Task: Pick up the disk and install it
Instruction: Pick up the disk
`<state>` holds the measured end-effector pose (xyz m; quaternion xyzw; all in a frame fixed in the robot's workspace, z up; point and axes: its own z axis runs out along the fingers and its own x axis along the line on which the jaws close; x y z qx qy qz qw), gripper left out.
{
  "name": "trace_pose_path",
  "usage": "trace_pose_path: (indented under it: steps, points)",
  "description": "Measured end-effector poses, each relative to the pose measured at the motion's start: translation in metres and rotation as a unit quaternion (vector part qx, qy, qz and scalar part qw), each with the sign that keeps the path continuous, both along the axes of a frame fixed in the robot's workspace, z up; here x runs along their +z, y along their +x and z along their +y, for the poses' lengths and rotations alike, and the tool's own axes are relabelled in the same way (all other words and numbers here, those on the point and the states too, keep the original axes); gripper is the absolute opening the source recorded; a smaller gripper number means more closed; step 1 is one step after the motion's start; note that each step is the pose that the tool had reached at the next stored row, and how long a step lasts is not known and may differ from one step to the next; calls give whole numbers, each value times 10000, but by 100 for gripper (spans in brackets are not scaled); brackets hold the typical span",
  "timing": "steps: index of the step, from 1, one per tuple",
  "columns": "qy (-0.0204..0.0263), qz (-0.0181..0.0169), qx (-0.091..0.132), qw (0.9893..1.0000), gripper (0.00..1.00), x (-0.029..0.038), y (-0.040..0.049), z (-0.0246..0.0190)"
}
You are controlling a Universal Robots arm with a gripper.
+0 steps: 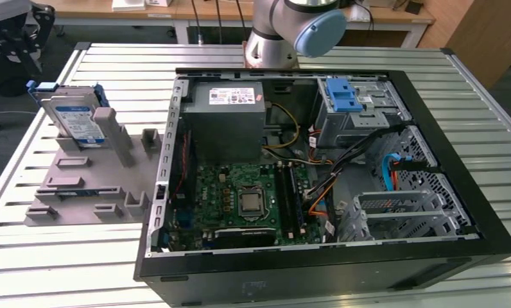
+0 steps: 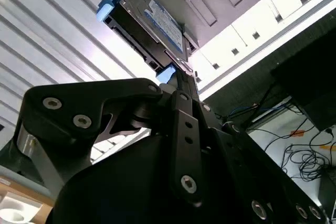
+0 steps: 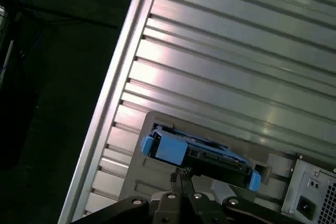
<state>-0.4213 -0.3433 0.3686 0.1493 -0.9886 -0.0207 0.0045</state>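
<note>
Jaws together and empty, the gripper hangs near the disk, upright in its grey stand at the exterior view's left, so pickup and installation in the computer case to its right both seem undone.

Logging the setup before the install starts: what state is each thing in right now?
disk: standing on edge in the grey holder, not gripped.
computer case: lying on its side, open, inside exposed.
gripper: fingers shut, holding nothing.
</note>
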Motion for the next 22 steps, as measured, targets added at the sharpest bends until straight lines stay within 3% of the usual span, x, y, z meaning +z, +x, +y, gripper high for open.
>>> trace_pose_path:
  steps: [6,11,22]
  points:
    - [0,0,280,9996,11,-1,0,0]
    - [0,0,514,9987,11,-2,0,0]
    - [0,0,1022,9948,11,-4,0,0]
